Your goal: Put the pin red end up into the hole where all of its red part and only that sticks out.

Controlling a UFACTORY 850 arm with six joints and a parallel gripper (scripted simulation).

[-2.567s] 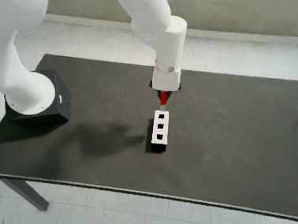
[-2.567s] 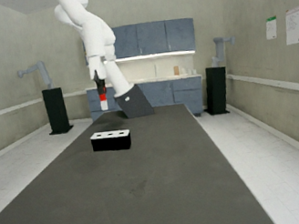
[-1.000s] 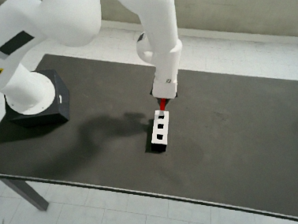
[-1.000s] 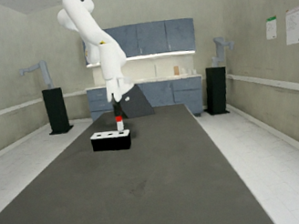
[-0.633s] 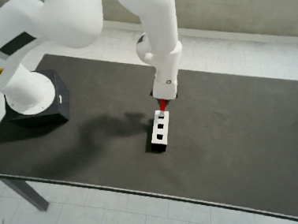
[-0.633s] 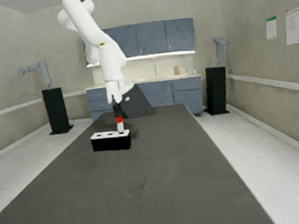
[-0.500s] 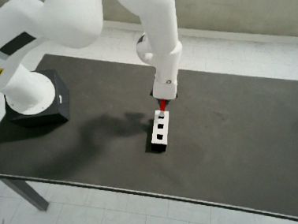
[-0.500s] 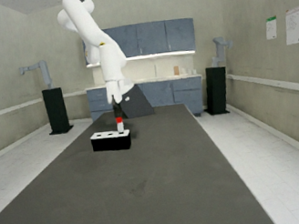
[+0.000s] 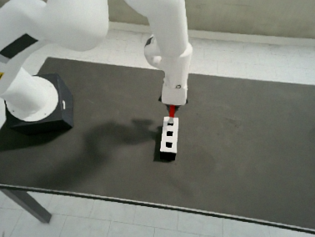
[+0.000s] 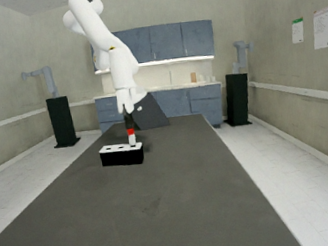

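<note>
The block (image 9: 169, 138) is black with a white top and three square holes in a row; it lies on the dark table and also shows in the exterior view (image 10: 121, 154). My gripper (image 9: 172, 108) is shut on the pin (image 9: 172, 113), held upright with the red end up. In the exterior view the pin (image 10: 131, 135) shows red above and white below, and its lower end stands at the block's right end hole, which is the far hole in the top view. I cannot tell how deep the pin sits in it.
The arm's black base box (image 9: 42, 104) stands on the table's left side. In the exterior view this box is the dark slanted shape at the table's far end. Other robot arms on black pedestals (image 10: 62, 120) stand by the walls.
</note>
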